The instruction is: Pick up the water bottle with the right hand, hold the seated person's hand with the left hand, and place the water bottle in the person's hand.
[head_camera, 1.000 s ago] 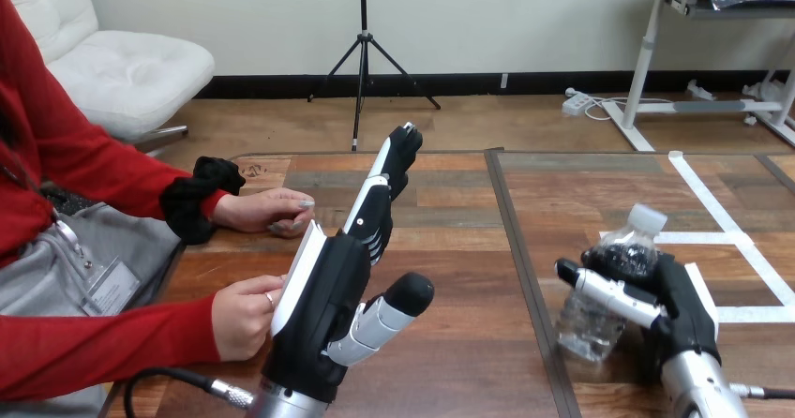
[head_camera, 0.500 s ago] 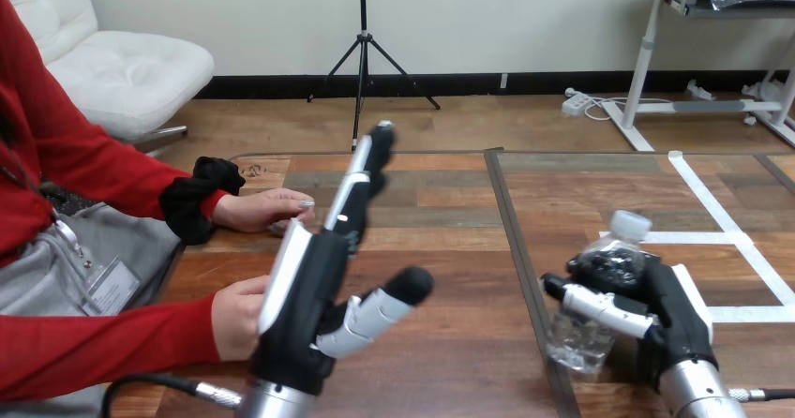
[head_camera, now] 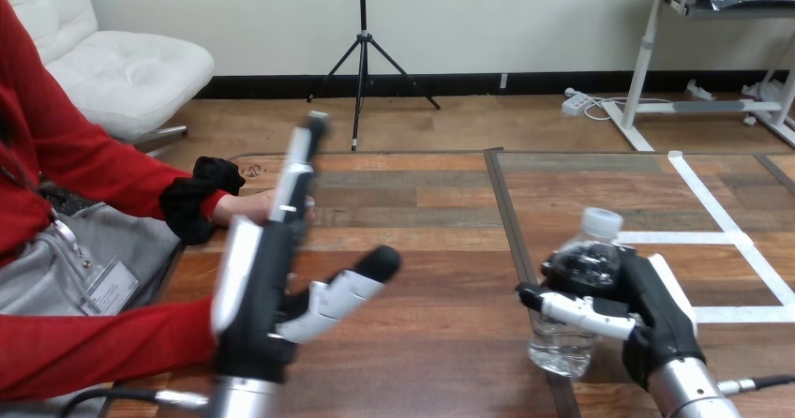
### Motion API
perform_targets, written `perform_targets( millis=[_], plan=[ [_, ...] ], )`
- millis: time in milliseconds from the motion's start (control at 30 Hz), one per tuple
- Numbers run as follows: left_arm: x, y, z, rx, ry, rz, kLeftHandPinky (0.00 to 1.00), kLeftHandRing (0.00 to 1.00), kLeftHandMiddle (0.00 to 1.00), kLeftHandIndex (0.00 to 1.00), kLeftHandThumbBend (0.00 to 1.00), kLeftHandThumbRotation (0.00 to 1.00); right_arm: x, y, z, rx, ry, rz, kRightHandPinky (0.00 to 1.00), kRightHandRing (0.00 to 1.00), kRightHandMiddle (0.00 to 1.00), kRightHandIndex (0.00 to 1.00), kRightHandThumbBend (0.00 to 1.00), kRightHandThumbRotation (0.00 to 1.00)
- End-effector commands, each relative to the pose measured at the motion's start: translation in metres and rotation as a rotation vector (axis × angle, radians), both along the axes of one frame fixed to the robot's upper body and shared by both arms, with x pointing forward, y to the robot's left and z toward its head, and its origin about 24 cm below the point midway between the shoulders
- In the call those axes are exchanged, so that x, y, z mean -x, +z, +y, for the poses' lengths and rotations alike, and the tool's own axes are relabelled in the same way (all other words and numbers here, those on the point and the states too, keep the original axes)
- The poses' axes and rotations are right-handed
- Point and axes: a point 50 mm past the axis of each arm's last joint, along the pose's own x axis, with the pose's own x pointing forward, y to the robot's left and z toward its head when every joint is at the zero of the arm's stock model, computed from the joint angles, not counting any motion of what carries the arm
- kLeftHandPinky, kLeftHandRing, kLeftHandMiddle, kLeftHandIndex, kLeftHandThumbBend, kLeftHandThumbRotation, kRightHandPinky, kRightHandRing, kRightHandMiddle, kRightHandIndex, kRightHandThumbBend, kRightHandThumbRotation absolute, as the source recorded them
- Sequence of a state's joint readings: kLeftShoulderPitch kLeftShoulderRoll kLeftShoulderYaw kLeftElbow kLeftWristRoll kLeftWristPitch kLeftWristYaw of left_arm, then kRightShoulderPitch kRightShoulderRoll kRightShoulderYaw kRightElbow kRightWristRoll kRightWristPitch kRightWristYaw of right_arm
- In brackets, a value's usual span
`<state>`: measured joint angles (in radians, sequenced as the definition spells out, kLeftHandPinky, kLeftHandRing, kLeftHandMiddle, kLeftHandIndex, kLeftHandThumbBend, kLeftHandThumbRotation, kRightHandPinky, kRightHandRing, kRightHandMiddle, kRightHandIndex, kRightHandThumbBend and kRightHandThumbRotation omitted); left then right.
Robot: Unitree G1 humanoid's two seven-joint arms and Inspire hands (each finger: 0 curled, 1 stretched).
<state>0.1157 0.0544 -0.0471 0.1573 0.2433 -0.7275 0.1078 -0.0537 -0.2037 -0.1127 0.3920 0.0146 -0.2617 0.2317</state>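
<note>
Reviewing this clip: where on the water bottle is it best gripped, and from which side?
The water bottle stands upright and is round, so it is best gripped around its upper body, just below the cap, coming in from the view's right side. The right hand grips it there, fingers curled round it. That probably leaves the clear lower half free for the person to take.

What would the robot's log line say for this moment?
right hand: shut on water bottle | left hand: open, fingers straight | person's hand: behind left hand, not held
</note>
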Motion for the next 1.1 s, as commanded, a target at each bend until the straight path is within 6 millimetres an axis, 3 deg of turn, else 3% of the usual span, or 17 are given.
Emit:
perform_targets(
  millis=[0, 200, 600, 1067],
  plan=[
    [-0.013, 0.029, 0.026, -0.061, 0.111, -0.176, 0.93, 0.94, 0.93, 0.95, 1.00, 0.65, -0.021, 0.067, 0.017, 0.031, 0.107, -0.294, 0.30, 0.34, 0.39, 0.40, 0.82, 0.00],
    [-0.012, 0.029, 0.040, -0.155, 0.175, -0.194, 0.88, 0.91, 0.90, 0.91, 1.00, 0.64, -0.019, 0.068, 0.019, 0.019, 0.110, -0.297, 0.31, 0.34, 0.39, 0.40, 0.81, 0.00],
    [-0.013, 0.032, 0.069, -0.312, 0.193, -0.226, 0.79, 0.88, 0.87, 0.87, 1.00, 0.86, -0.015, 0.071, 0.024, 0.025, 0.121, -0.306, 0.28, 0.32, 0.38, 0.40, 0.82, 0.00],
    [-0.014, 0.042, 0.093, -0.390, 0.159, -0.181, 0.80, 0.88, 0.88, 0.88, 1.00, 0.84, -0.013, 0.076, 0.029, 0.009, 0.134, -0.344, 0.28, 0.33, 0.39, 0.40, 0.82, 0.00]
  ],
)
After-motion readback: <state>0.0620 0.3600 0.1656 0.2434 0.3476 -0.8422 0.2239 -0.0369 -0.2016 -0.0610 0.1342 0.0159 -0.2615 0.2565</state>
